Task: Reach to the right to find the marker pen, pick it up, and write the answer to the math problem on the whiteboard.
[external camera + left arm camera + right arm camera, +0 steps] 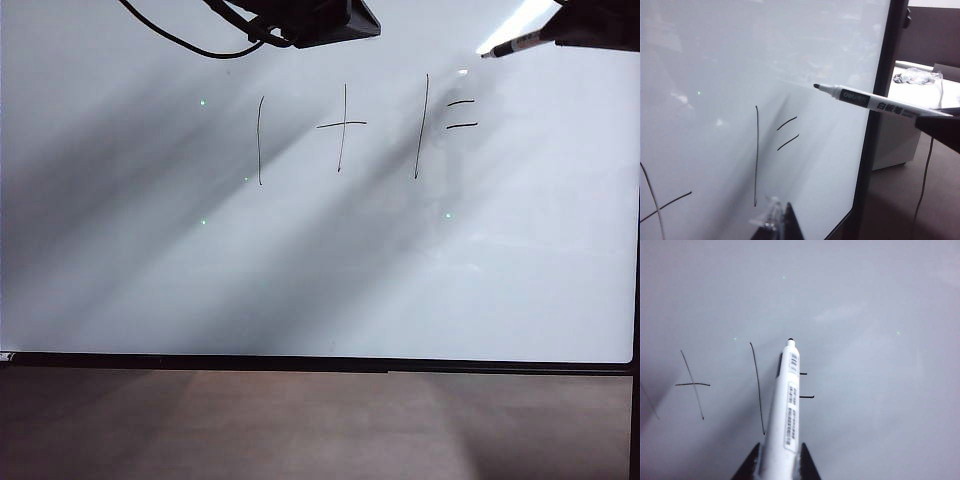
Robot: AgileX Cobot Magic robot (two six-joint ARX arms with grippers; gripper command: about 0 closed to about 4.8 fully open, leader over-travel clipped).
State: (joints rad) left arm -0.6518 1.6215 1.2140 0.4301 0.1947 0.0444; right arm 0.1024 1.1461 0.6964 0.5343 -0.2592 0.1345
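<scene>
The whiteboard (300,270) fills most of the exterior view. On it is the math problem (365,130), one plus one equals, in thin black strokes (757,155) (757,387). No answer is in view; the board beside the equals dashes is bare. My right gripper (562,38) (778,460) comes in at the upper right, shut on the white marker pen (515,45) (875,102) (787,405). The pen's black tip points at the board just above and right of the dashes; I cannot tell if it touches. My left gripper (365,25) (777,220) hangs at the top centre, shut and empty.
A black frame (320,362) edges the whiteboard, with a brown surface (300,420) below it. Past the board's right edge, the left wrist view shows a white cabinet (900,130) with a crumpled plastic bag (917,76) on it and a hanging cable (927,175).
</scene>
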